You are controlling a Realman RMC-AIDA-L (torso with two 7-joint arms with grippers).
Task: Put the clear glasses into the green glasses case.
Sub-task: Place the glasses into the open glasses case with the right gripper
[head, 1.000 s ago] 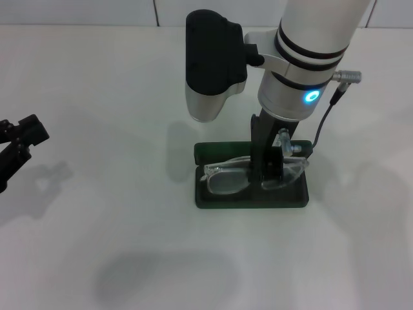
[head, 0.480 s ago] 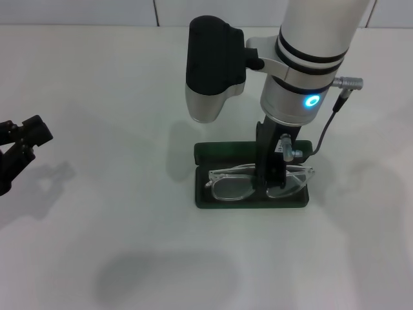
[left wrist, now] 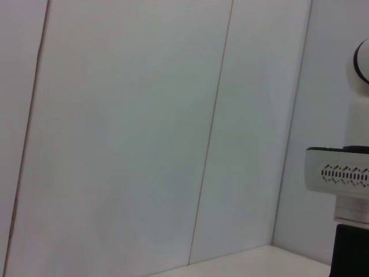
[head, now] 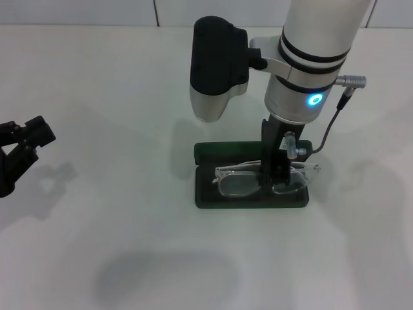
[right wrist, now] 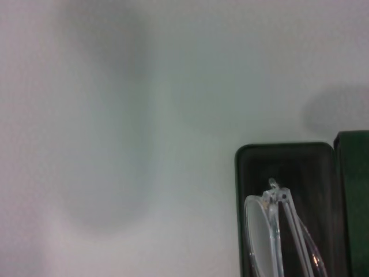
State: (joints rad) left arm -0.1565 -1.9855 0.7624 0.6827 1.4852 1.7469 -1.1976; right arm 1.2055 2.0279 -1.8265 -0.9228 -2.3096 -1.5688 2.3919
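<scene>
The right gripper [head: 279, 173] is reaching straight down over the open green glasses case [head: 251, 197], which is lying flat on the white table [head: 116, 213] with its lid [head: 222, 151] folded back on the far side; its dark fingers are clamped on the bridge of the clear glasses [head: 266, 179], holding them lengthwise over the case's tray, with one end of the frame jutting slightly past the case's right edge; whether the frame is resting on the lining or hanging just above it cannot be told. In the right wrist view, one clear lens [right wrist: 262, 242] and the folded arms are showing over the dark lining, close to a rounded corner of the case [right wrist: 285, 151]. The left gripper [head: 22, 147] is sitting well apart at the table's left edge, its fingers spread and gripping nothing; its wrist camera is facing a panelled wall [left wrist: 144, 133].
</scene>
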